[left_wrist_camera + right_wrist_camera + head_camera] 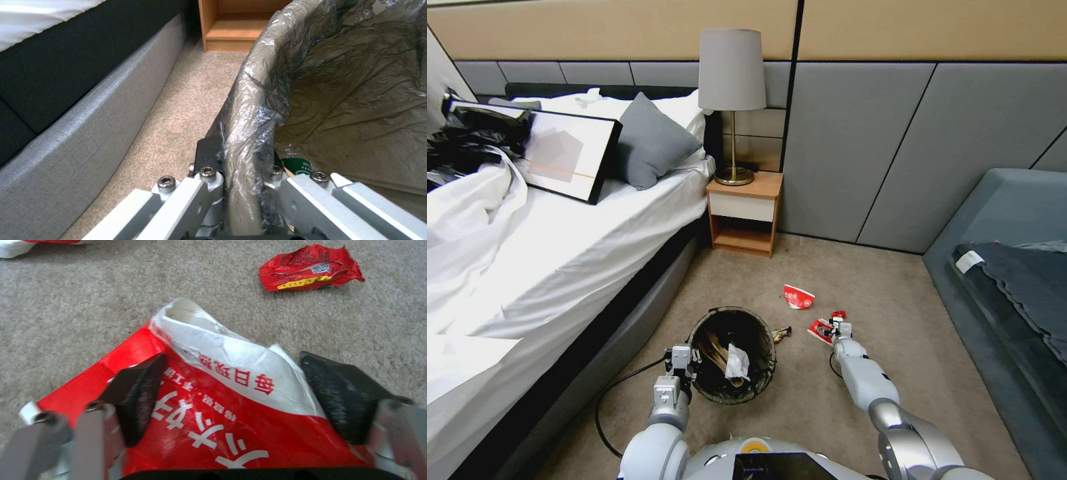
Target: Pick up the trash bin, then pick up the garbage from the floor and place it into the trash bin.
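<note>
The trash bin (762,331), round with a dark liner bag, is held just above the carpet in front of me. My left gripper (684,360) is shut on its rim (253,110), one finger inside and one outside. Inside lie a tan paper bag, a white tissue (737,363) and a green-labelled piece (296,166). My right gripper (837,328) is down at the floor, open, its fingers on either side of a crumpled red-and-white wrapper (213,373). More garbage lies on the carpet: a small red wrapper (311,268), another red-and-white wrapper (798,297), and a dark wrapper (782,333) beside the bin.
A bed (560,253) runs along the left, with its grey base (89,133) close to the bin. A wooden nightstand (744,213) with a lamp stands at the back wall. A grey sofa (1007,267) fills the right. A black cable (607,400) loops from my left arm to its gripper.
</note>
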You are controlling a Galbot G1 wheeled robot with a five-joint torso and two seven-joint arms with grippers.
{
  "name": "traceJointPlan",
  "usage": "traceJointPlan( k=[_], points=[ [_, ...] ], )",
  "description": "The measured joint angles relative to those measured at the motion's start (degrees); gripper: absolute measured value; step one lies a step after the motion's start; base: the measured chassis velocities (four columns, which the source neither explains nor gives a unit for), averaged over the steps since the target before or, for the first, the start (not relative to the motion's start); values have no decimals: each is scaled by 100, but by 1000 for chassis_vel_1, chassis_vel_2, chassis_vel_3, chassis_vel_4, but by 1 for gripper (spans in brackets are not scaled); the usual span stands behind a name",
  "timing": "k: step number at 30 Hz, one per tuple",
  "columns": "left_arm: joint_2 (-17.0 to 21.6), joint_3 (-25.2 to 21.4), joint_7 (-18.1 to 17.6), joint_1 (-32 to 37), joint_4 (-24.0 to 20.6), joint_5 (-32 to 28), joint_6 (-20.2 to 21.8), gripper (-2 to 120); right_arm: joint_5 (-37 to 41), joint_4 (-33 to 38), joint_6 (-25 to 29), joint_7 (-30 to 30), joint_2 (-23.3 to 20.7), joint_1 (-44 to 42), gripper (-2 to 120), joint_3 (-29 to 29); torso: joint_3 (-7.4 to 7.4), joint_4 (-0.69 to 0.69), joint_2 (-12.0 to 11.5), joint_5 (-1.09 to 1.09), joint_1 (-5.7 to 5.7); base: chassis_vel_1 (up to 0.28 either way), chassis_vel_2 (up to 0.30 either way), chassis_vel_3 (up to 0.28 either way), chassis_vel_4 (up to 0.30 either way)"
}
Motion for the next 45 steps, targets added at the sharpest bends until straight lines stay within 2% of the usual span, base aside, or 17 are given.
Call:
traceJointPlan(
  k=[5, 12, 18, 26, 31, 37, 42, 43, 45],
  points=[
    [1, 6, 0, -11, 7, 0, 1, 2, -15, 35, 20, 8, 10, -23, 59, 6, 0, 0, 0, 1, 0, 0, 0, 0, 0],
    [-25, 43, 0, -28, 38, 10, 3, 2, -33, 104, 98, 13, 24, -94, 38, 11, 1, -1, 0, 2, 1, 0, 0, 0, 0],
    [-24, 33, 0, -28, 35, 11, 5, 2, -38, 109, 118, 13, 33, -107, 28, 13, 1, -1, 0, 2, 1, 0, 0, 0, 0],
    [-27, 35, 0, -42, 33, 10, 8, 2, -45, 158, 130, 30, 27, -130, 3, 15, 2, -2, -1, 3, 1, 0, 0, 0, 0],
    [-25, 34, 0, -57, 35, 0, 8, 2, -60, 214, 264, 32, 17, -197, 0, 20, 2, -2, -1, 3, 1, 0, 0, 0, 0],
    [-9, 58, 2, -95, 66, -13, 9, 2, 34, 735, 316, 82, 4, -495, 0, 9, 3, -5, -1, 6, 1, 0, 0, 0, 0],
    [10, 80, 2, -128, 81, -28, 9, 2, 261, 1653, 339, 187, -8, -888, 0, -13, 3, -3, -1, 4, 2, 0, 0, 0, 0],
    [10, 80, 2, -128, 81, -28, 9, 2, 261, 1653, 339, 187, -8, -888, 0, -13, 3, -3, -1, 4, 2, 0, 0, 0, 0],
    [29, 87, 4, -144, 113, -41, 9, 2, 401, 2263, 406, 243, -17, -1119, 0, -17, 2, -2, -1, 2, 1, 0, 0, 0, 0]
  ],
)
